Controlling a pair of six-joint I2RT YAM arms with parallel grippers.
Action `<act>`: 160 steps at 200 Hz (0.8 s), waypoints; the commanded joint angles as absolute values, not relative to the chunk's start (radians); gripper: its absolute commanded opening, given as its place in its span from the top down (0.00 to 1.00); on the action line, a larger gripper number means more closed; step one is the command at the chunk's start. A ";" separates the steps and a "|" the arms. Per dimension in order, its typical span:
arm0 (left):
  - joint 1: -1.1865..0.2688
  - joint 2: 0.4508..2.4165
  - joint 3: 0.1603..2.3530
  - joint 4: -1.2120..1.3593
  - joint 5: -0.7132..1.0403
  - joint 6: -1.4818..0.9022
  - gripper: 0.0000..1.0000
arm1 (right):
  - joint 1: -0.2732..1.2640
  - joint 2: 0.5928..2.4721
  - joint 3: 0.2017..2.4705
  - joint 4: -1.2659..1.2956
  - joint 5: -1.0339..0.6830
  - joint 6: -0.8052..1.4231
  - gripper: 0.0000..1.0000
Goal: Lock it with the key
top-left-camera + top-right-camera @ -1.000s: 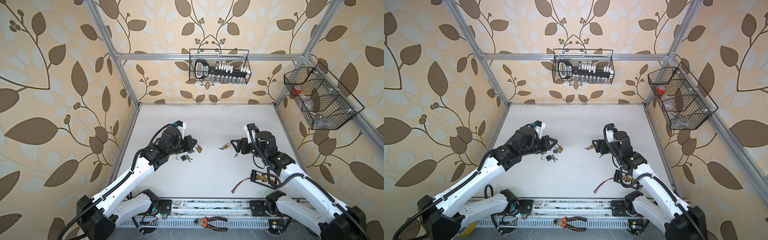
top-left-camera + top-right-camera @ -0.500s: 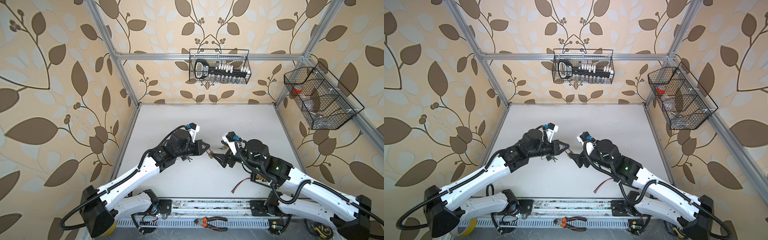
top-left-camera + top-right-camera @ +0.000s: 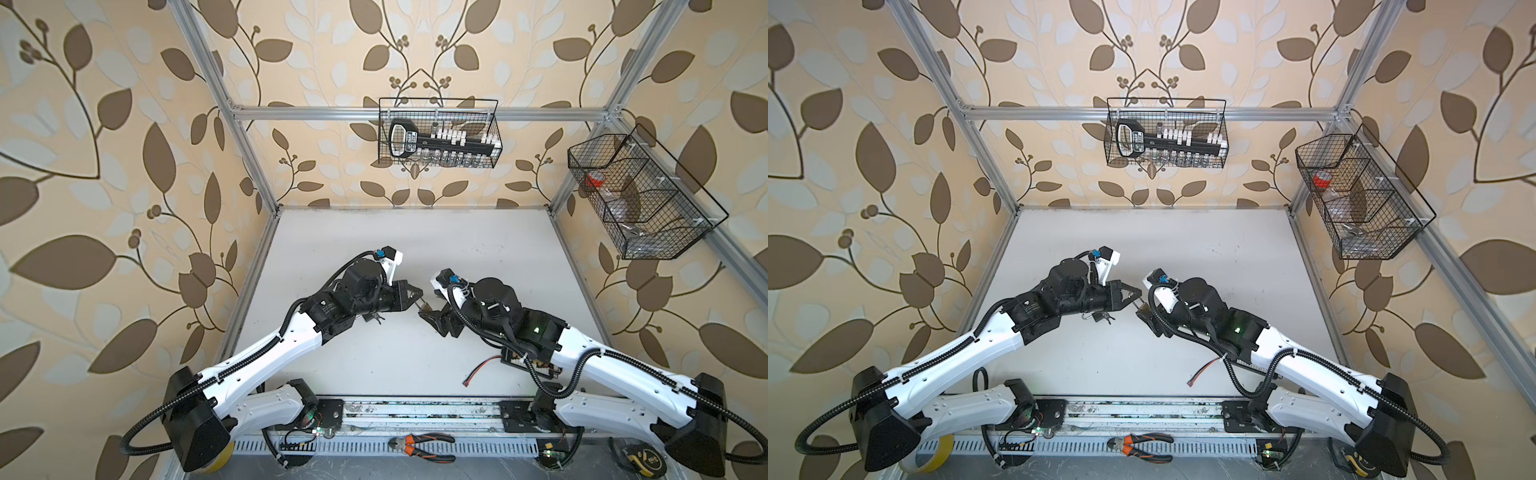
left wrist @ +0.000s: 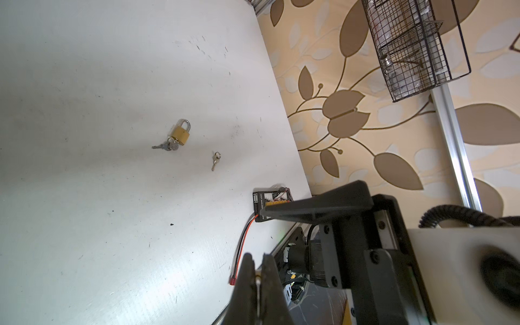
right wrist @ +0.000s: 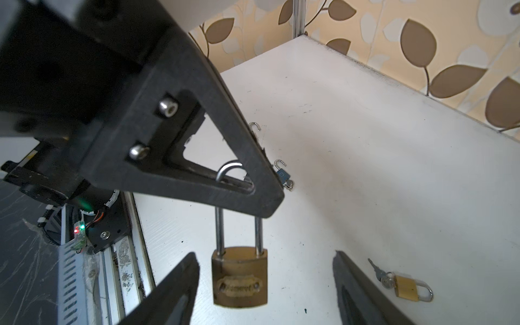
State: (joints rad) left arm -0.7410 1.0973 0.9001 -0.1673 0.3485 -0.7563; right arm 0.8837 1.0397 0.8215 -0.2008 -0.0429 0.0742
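Note:
A brass padlock [image 5: 239,277] with a long steel shackle hangs above the table. My left gripper [image 3: 419,297] is shut on the shackle's top, and its black finger [image 5: 197,157] fills the right wrist view. My right gripper [image 5: 266,256] is open, one jaw on each side of the lock body with a gap on both sides. In both top views the two grippers meet mid-table, with the padlock [image 3: 1144,308] between them. A loose silver key [image 4: 215,160] lies on the table. In the left wrist view the left gripper [image 4: 259,278] shows a sliver of metal between its fingers.
A second brass padlock [image 4: 181,135] with a key in it lies near the loose key. Small padlocks [image 3: 372,318] sit under the left arm. A board with a red-black wire [image 3: 521,361] lies front right, and pliers [image 3: 419,442] lie on the front rail. Wire baskets [image 3: 438,139] [image 3: 640,195] hang on the walls.
My left arm carried the padlock right toward the middle. My right arm swung left from the other padlock to meet it, and its jaws have narrowed somewhat.

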 commanded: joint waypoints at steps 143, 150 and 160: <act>-0.752 1.075 0.952 -0.115 0.364 -0.768 1.00 | 0.889 1.109 0.901 -0.251 -0.096 0.067 0.67; -0.752 1.077 0.954 -0.118 0.364 -0.768 1.00 | 0.888 1.108 0.902 -0.249 -0.096 0.067 0.69; -0.752 1.077 0.954 -0.119 0.365 -0.769 1.00 | 0.888 1.110 0.905 -0.249 -0.097 0.067 0.71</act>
State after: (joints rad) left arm -0.7410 1.0973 0.9009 -0.1558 0.3492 -0.7647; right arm 0.8875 1.0973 0.8703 -0.2310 -0.0967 0.0731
